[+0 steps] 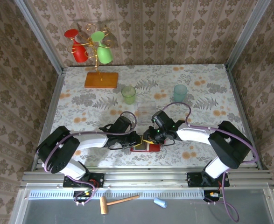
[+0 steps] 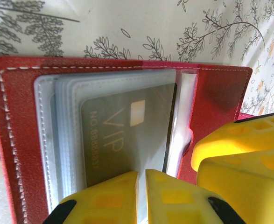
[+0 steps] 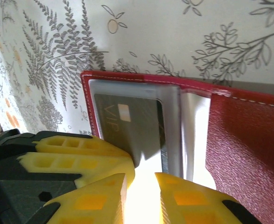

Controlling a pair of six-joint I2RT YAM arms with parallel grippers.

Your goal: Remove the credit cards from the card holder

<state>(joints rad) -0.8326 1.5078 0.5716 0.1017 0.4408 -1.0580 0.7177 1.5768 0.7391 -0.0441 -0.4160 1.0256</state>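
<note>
Lying open at near centre, the wallet (image 2: 15, 140) shows 1 dark card (image 2: 127, 135); left gripper (image 2: 141, 182) clamps the wallet, right gripper's (image 3: 140, 184) state I cannot tell.

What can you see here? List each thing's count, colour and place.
Red book-fold card holder: one, red, open between the claws.
Dark grey VIP card: one, grey with gold lettering, in holder's clear sleeve.
Translucent green plastic cup: one, green, mid-table.
Translucent teal plastic cup: one, teal, mid-table right.
Wire cup rack on orange wooden base: one, gold, far left.
Wooden mallet: one, tan, below table.
Left claw: one, yellow, pinching the holder's sleeves.
Right claw: one, yellow, open.
</note>
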